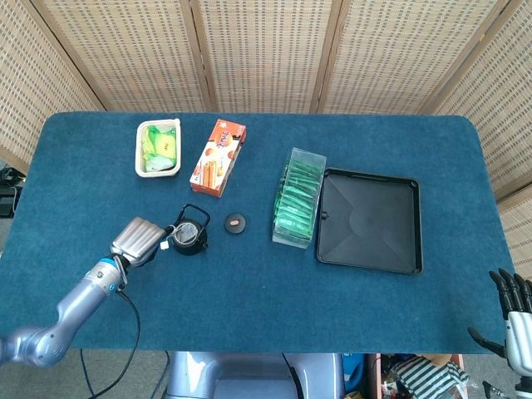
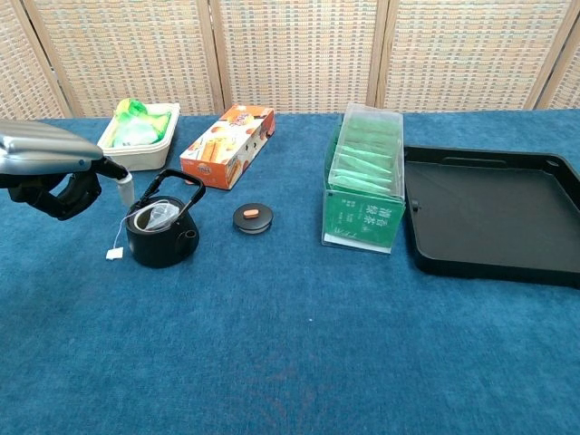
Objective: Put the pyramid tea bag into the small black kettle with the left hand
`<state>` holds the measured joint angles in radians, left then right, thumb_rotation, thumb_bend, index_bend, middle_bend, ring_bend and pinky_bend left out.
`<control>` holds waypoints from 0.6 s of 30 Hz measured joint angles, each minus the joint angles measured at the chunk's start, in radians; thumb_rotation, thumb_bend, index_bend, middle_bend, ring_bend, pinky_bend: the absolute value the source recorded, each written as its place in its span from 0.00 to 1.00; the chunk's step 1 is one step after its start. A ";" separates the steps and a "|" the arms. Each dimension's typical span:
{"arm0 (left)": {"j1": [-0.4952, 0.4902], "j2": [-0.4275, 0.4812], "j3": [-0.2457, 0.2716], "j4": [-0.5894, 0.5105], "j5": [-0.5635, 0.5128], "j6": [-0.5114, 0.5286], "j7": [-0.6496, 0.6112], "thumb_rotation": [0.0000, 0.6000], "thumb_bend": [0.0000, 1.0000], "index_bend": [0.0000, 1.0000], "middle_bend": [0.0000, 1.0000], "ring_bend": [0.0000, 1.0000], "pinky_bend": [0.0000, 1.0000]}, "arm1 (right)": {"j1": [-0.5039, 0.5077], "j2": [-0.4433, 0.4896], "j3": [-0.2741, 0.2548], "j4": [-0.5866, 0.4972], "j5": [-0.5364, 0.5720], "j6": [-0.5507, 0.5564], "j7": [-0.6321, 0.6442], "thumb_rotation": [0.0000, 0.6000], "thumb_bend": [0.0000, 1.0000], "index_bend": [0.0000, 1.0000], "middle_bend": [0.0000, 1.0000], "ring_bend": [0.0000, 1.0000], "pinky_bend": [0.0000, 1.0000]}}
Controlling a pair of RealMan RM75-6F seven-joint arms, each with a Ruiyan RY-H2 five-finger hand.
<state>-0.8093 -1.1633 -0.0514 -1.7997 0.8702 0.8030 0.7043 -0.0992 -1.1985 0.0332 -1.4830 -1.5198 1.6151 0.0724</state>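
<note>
The small black kettle (image 1: 189, 235) (image 2: 161, 234) stands open, its handle raised. The pyramid tea bag (image 2: 161, 216) lies inside it, and its string runs over the rim to the white paper tag (image 2: 114, 254) on the cloth. My left hand (image 1: 137, 240) (image 2: 50, 163) hovers just left of the kettle. Its fingers are curled under with nothing in them, and one pale fingertip (image 2: 122, 186) points at the kettle's rim. The kettle's lid (image 1: 236, 223) (image 2: 253, 217) lies to the right of the kettle. My right hand (image 1: 514, 316) hangs off the table's near right corner with its fingers apart.
A white tub of green packets (image 1: 158, 147) and an orange box (image 1: 219, 157) sit behind the kettle. A clear box of green sachets (image 1: 298, 197) stands at centre, with a black tray (image 1: 370, 220) beside it on the right.
</note>
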 measured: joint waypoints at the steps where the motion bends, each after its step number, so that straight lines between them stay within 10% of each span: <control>1: -0.007 -0.004 0.002 0.002 -0.011 -0.001 0.006 1.00 1.00 0.27 0.68 0.58 0.64 | -0.001 0.000 0.000 0.001 0.000 0.001 0.001 1.00 0.02 0.11 0.16 0.00 0.06; 18: -0.157 -0.088 0.058 0.073 -0.225 -0.028 0.066 1.00 1.00 0.15 0.68 0.58 0.64 | -0.009 -0.002 0.000 0.007 0.004 0.006 0.007 1.00 0.02 0.11 0.16 0.00 0.06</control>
<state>-0.9664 -1.2517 0.0070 -1.7266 0.6453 0.7747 0.7698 -0.1085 -1.2010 0.0331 -1.4762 -1.5162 1.6215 0.0793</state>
